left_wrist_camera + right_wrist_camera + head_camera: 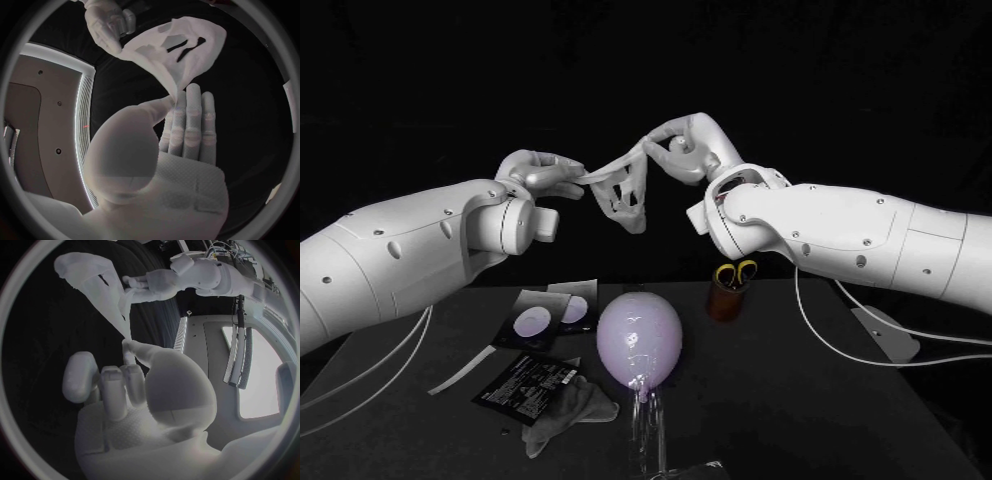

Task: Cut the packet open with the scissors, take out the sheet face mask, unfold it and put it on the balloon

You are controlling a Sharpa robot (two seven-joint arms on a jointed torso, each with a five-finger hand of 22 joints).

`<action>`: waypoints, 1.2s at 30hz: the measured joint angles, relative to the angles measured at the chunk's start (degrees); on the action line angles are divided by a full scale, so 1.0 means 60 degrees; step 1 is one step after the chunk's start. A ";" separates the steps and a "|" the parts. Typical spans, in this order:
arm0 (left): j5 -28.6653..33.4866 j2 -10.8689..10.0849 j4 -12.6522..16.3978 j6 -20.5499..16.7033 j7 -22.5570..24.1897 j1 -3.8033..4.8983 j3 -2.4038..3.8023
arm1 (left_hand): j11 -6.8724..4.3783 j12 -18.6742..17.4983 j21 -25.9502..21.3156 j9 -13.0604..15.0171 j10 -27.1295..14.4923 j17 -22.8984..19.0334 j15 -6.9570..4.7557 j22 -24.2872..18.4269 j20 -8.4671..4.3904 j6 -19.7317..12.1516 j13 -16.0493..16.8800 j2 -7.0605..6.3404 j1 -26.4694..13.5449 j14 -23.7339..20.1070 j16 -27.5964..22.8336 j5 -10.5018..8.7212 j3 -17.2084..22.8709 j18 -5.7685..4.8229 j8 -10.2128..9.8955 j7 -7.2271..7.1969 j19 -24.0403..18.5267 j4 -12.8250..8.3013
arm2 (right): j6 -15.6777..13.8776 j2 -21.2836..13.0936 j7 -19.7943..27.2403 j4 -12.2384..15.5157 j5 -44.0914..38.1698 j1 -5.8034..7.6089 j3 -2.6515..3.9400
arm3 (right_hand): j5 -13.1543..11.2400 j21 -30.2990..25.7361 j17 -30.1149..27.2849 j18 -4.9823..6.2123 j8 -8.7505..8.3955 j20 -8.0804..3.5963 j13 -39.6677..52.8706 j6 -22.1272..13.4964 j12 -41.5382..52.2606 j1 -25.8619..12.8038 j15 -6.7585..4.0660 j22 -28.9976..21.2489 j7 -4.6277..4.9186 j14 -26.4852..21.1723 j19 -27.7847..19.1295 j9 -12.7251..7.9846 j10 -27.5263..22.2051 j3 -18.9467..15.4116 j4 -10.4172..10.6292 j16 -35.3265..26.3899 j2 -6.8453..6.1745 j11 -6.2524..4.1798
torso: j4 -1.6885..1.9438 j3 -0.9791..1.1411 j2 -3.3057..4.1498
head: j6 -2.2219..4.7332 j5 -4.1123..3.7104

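White sheet face mask (625, 195) is hanging in mid-air, well above the black worktop (776, 400), strung between both hands. It's partly opened out. Cut-outs are showing in the drooping lower part, and the upper edge is pulling into a narrow band between the two grips.

Left hand (538, 175) is pinching one end between thumb and a finger. Its other fingers (194, 125) are lying straight, side by side, off the mask.

Right hand (682, 150) is pinching the other end, sitting slightly higher than the left. Its other fingers (115, 390) are bunching close together beside the pinch, holding nothing.

Pale lilac oval balloon (640, 340) is standing on a clear stem on the worktop, below the mask and well apart from it.

Black printed packet (527, 382) is lying flat near the balloon's lower end, on the robot's left side. Crumpled grey cloth (574, 412) is lying against the packet, beside the stem. A thin white strip (462, 372) is lying just outboard of the packet. Dark flat pieces with pale round patches (542, 315) are sitting further back, near the balloon's top.

Yellow-handled scissors (736, 272) are standing handles-up in a brown cup (724, 302), on the robot's right of the balloon.
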 measured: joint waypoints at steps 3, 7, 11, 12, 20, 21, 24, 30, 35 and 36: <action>-0.0018 0.0035 -0.0087 0.0018 -0.0015 -0.0091 -0.0030 | 0.0000 0.0000 0.0000 -0.0002 0.0000 0.0000 0.0002 0.0000 0.0000 -0.0001 0.0000 0.0000 0.0000 0.0002 0.0000 0.0000 0.0000 -0.0001 -0.0001 -0.0001 0.0000 0.0000 | -0.0017 -0.0007 0.0045 0.0026 -0.0016 0.0160 0.0012 | -0.0001 0.0049 0.0001 -0.0001 -0.0016 0.0000 0.0001 0.0000 0.0000 0.0000 0.0000 0.0029 0.0000 0.0000 0.0000 0.0000 0.0000 0.0001 -0.0001 0.0000 0.0000 0.0000 | 0.0004 0.0000 -0.0002 | -0.0003 -0.0042; -0.0023 0.0073 -0.0110 0.0071 -0.0016 -0.0141 -0.0050 | 0.0000 -0.0001 0.0000 -0.0001 0.0000 -0.0001 0.0014 0.0008 0.0000 0.0003 0.0000 0.0000 0.0000 0.0014 0.0000 0.0000 0.0000 0.0000 -0.0018 0.0003 0.0000 0.0000 | 0.0027 0.0026 0.0059 -0.0006 -0.0069 0.0293 0.0025 | -0.0004 0.0050 0.0006 -0.0001 -0.0018 -0.0003 0.0005 0.0003 0.0012 -0.0027 0.0001 0.0038 -0.0004 -0.0001 0.0037 0.0005 0.0000 0.0030 -0.0030 0.0000 -0.0027 0.0000 | 0.0011 -0.0001 -0.0002 | -0.0004 -0.0067; -0.0018 0.0063 -0.0072 0.0109 -0.0008 -0.0169 -0.0061 | 0.0000 -0.0017 0.0000 0.0000 0.0000 0.0004 0.0016 0.0009 0.0000 0.0024 0.0000 0.0000 0.0000 0.0015 0.0000 -0.0001 -0.0001 -0.0001 -0.0033 0.0024 0.0000 0.0000 | 0.0171 0.0115 0.0027 -0.0198 -0.0180 0.0345 0.0008 | -0.0006 0.0050 0.0006 -0.0003 0.0021 0.0000 0.0006 0.0013 0.0037 -0.0037 0.0002 0.0048 -0.0015 -0.0002 0.0071 0.0012 0.0000 0.0032 -0.0032 -0.0002 -0.0038 0.0000 | 0.0023 -0.0007 -0.0002 | -0.0012 -0.0064; -0.0012 0.0056 -0.0060 0.0114 -0.0006 -0.0174 -0.0063 | 0.0000 -0.0018 -0.0001 0.0000 0.0000 0.0010 0.0016 0.0009 0.0000 0.0025 0.0000 0.0000 0.0000 0.0015 0.0000 0.0000 -0.0001 0.0000 -0.0036 0.0024 0.0000 0.0000 | 0.0213 0.0145 0.0012 -0.0261 -0.0211 0.0356 -0.0008 | -0.0006 0.0049 0.0006 -0.0002 0.0021 -0.0001 0.0006 0.0013 0.0037 -0.0037 0.0002 0.0048 -0.0016 -0.0002 0.0071 0.0013 0.0000 0.0032 -0.0032 -0.0004 -0.0037 0.0000 | 0.0023 -0.0007 -0.0002 | -0.0012 -0.0063; 0.0095 -0.0044 0.0061 0.0130 0.0004 -0.0208 -0.0052 | 0.0000 -0.0027 -0.0001 0.0004 0.0000 0.0010 0.0033 0.0009 0.0000 0.0024 -0.0001 0.0000 0.0000 0.0030 0.0000 -0.0005 -0.0001 -0.0001 0.0000 0.0024 0.0000 0.0001 | 0.0560 0.0289 -0.0200 -0.0618 -0.0485 0.0312 -0.0143 | -0.0008 0.0049 0.0006 -0.0004 0.0021 -0.0001 0.0008 0.0036 0.0036 -0.0036 0.0003 0.0047 0.0002 -0.0003 0.0071 0.0018 0.0000 0.0031 -0.0032 -0.0009 -0.0036 0.0000 | 0.0029 -0.0012 0.0002 | 0.0011 -0.0046; 0.0110 -0.0053 0.0069 0.0130 0.0005 -0.0208 -0.0051 | 0.0000 -0.0028 -0.0001 0.0004 0.0000 0.0010 0.0033 0.0009 0.0000 0.0024 -0.0001 0.0000 0.0000 0.0031 0.0000 -0.0005 -0.0001 -0.0001 0.0001 0.0024 0.0000 0.0001 | 0.0591 0.0297 -0.0225 -0.0633 -0.0511 0.0292 -0.0164 | -0.0008 0.0049 0.0005 -0.0004 0.0021 -0.0001 0.0008 0.0039 0.0036 -0.0035 0.0004 0.0048 0.0005 -0.0004 0.0071 0.0017 0.0000 0.0031 -0.0032 -0.0010 -0.0036 0.0000 | 0.0029 -0.0013 0.0002 | 0.0011 -0.0042; 0.0161 -0.0095 0.0131 0.0130 0.0012 -0.0208 -0.0044 | 0.0000 -0.0026 -0.0001 0.0004 0.0000 0.0010 0.0034 0.0008 0.0000 0.0024 -0.0001 0.0000 0.0000 0.0031 0.0000 -0.0009 -0.0001 -0.0001 0.0001 0.0024 0.0000 0.0001 | 0.0676 0.0316 -0.0293 -0.0676 -0.0583 0.0210 -0.0211 | -0.0026 0.0049 0.0002 -0.0005 0.0020 0.0000 0.0007 0.0043 0.0036 -0.0035 0.0017 0.0047 0.0007 -0.0017 0.0071 0.0017 0.0000 0.0030 -0.0031 -0.0034 -0.0035 0.0000 | 0.0025 -0.0008 0.0002 | 0.0003 -0.0032; 0.0256 -0.0270 0.0448 0.0137 0.0035 -0.0188 0.0071 | 0.0000 0.0003 -0.0001 0.0006 0.0000 0.0009 0.0032 0.0007 0.0000 0.0022 -0.0003 0.0000 0.0000 0.0028 0.0000 -0.0020 -0.0001 -0.0001 0.0001 0.0022 0.0000 0.0001 | 0.0765 0.0337 -0.0410 -0.0789 -0.0686 -0.0037 -0.0273 | -0.0039 0.0048 -0.0002 -0.0005 -0.0006 0.0000 0.0003 0.0047 0.0035 -0.0020 0.0018 0.0031 0.0004 -0.0017 0.0070 0.0015 0.0022 0.0029 -0.0030 0.0000 -0.0021 -0.0022 | 0.0020 0.0001 0.0002 | -0.0020 -0.0023; 0.0307 -0.0456 0.0819 0.0137 0.0062 -0.0157 0.0209 | 0.0000 0.0003 -0.0001 0.0007 0.0000 0.0019 0.0010 0.0007 -0.0036 0.0021 -0.0004 0.0000 0.0000 0.0003 -0.0036 -0.0032 -0.0002 -0.0002 0.0001 0.0021 -0.0035 0.0001 | 0.0790 0.0398 -0.0488 -0.0901 -0.0709 -0.0250 -0.0301 | -0.0001 0.0048 -0.0001 -0.0006 0.0016 0.0000 0.0000 0.0048 0.0033 -0.0009 0.0018 0.0017 0.0003 -0.0018 0.0070 0.0012 0.0038 0.0029 -0.0030 0.0000 -0.0010 -0.0038 | 0.0023 0.0000 0.0003 | -0.0038 -0.0047; 0.0313 -0.0472 0.0848 0.0137 0.0062 -0.0132 0.0216 | 0.0000 0.0003 -0.0001 0.0006 0.0000 0.0019 0.0010 0.0007 -0.0036 0.0021 -0.0004 0.0000 0.0000 0.0003 -0.0036 -0.0027 -0.0002 -0.0001 0.0001 0.0021 -0.0035 0.0001 | 0.0789 0.0404 -0.0498 -0.0916 -0.0710 -0.0297 -0.0306 | 0.0000 0.0048 -0.0001 -0.0007 0.0024 0.0000 0.0000 0.0048 0.0033 -0.0009 0.0018 0.0016 0.0002 -0.0018 0.0070 0.0012 0.0038 0.0028 -0.0030 0.0000 -0.0010 -0.0038 | 0.0023 -0.0001 0.0003 | -0.0046 -0.0048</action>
